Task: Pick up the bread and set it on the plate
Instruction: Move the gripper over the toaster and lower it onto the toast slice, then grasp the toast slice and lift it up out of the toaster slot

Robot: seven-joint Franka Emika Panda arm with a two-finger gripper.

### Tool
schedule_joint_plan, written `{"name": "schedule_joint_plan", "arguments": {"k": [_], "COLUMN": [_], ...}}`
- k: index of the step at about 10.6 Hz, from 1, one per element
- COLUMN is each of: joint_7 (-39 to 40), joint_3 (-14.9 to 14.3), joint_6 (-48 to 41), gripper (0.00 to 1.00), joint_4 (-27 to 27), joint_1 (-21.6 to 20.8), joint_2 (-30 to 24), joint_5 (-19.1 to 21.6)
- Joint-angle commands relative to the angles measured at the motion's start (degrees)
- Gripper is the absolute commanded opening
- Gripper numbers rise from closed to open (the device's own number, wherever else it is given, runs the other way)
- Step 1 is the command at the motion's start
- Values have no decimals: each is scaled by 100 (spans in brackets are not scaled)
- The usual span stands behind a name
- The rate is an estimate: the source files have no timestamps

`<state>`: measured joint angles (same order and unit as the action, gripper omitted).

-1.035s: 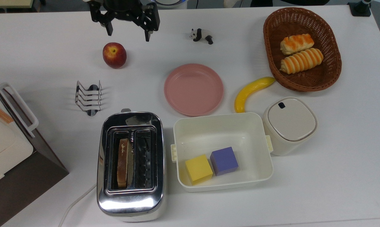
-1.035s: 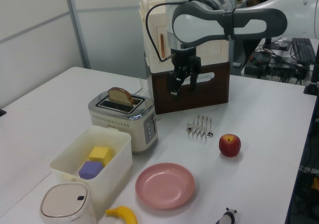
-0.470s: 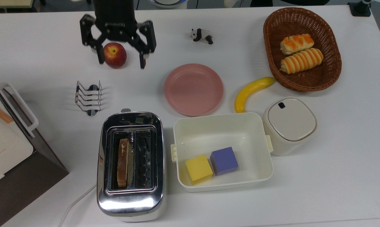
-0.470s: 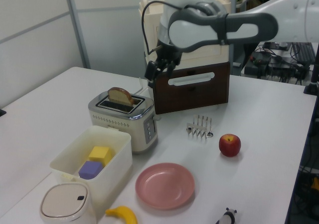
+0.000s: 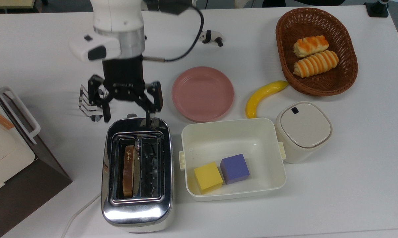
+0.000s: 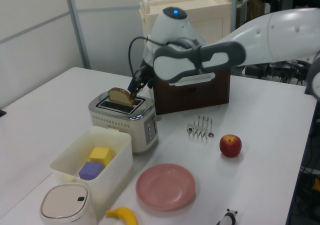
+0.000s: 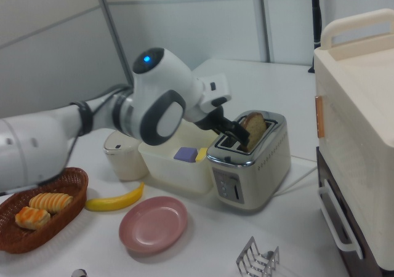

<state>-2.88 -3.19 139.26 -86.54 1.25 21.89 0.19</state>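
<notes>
The bread is a tan slice with a brown crust, standing upright in the left slot of the chrome toaster; its top pokes out as the bread. My gripper is open, fingers spread wide, hovering over the toaster's end nearest the top view's top, short of the slice. In the left view the gripper hangs just beside the slice's right edge. The pink plate lies bare to the toaster's upper right in the top view.
A wire toast rack sits under my arm's left side. The white tub holds a yellow and a purple cube. A banana, lidded canister, basket of rolls, panda toy, apple and cabinet surround.
The open gripper has travelled from the table's far edge, past the apple, down the top view to the toaster's near end. Nothing else moved.
</notes>
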Motion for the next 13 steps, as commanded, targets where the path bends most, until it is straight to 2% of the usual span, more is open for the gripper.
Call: {"name": "schedule_joint_plan", "arguments": {"k": [1, 2, 3, 4, 5, 6, 7, 10, 13], "joint_7": [16, -54, -229, -413, -519, -555, -582, -600, -538], "joint_3": [-33, -42, -33, -33, -24, -33, -33, -59, -68], "joint_6": [652, 890, 971, 980, 980, 980, 945, 796, 25], "gripper": [100, 100, 94, 73, 38, 13, 0, 0, 0], "joint_4": [656, 665, 778, 831, 832, 866, 910, 902, 876], "joint_1": [-38, -46, -64, -134, -117, -143, -152, -178, -187], "joint_2": [797, 903, 1000, 1036, 1036, 1027, 966, 484, -183], "joint_5": [-54, -98, -220, -430, -537, -546, -546, -555, -529]}}
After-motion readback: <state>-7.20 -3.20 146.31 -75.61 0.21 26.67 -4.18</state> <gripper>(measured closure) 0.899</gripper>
